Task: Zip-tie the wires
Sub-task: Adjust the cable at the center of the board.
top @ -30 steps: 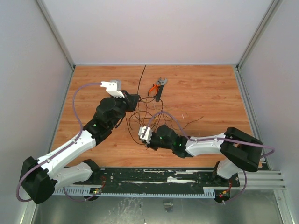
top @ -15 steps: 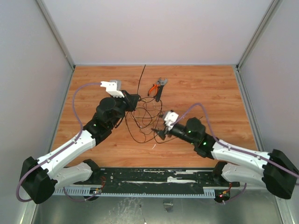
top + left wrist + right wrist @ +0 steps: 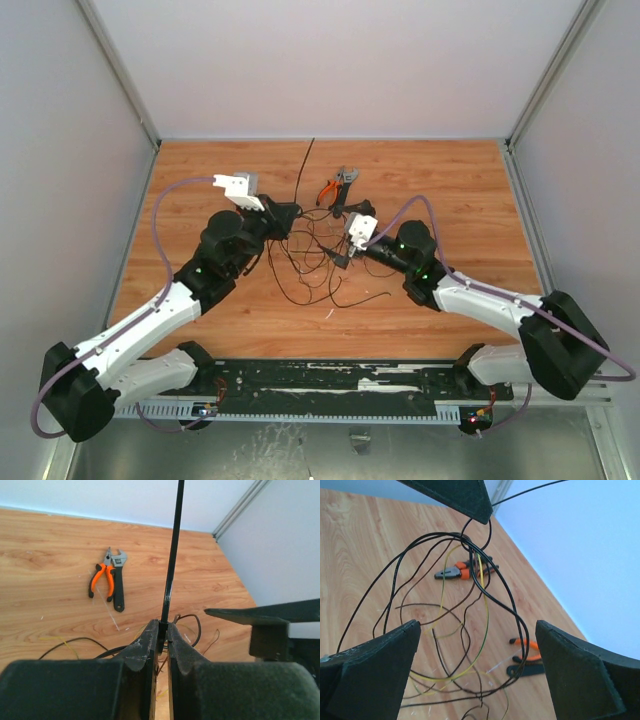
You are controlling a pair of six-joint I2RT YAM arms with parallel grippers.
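Note:
The wires [image 3: 318, 268] lie in loose thin black, brown and yellow loops mid-table. In the right wrist view these wires [image 3: 470, 595] rise as a bundle toward the left gripper's finger at the top. My left gripper [image 3: 287, 220] is shut on the lower end of the zip tie [image 3: 303, 165], a straight black strip slanting up toward the back. In the left wrist view the zip tie [image 3: 172, 555] stands pinched between the fingers [image 3: 145, 647]. My right gripper [image 3: 343, 258] hovers at the loops' right side, wide open; nothing is gripped between its fingertips [image 3: 477, 625], only wire loops in the gap.
Orange-handled pliers [image 3: 327, 190] and a black adjustable wrench [image 3: 345, 190] lie side by side behind the wires, also in the left wrist view as pliers [image 3: 99, 577] and wrench [image 3: 118, 582]. White walls enclose the wooden table [image 3: 450, 180] on three sides.
My right arm swung from the front left of the wires round to their right side and its jaws opened wide. The left gripper kept still, shut on the zip tie.

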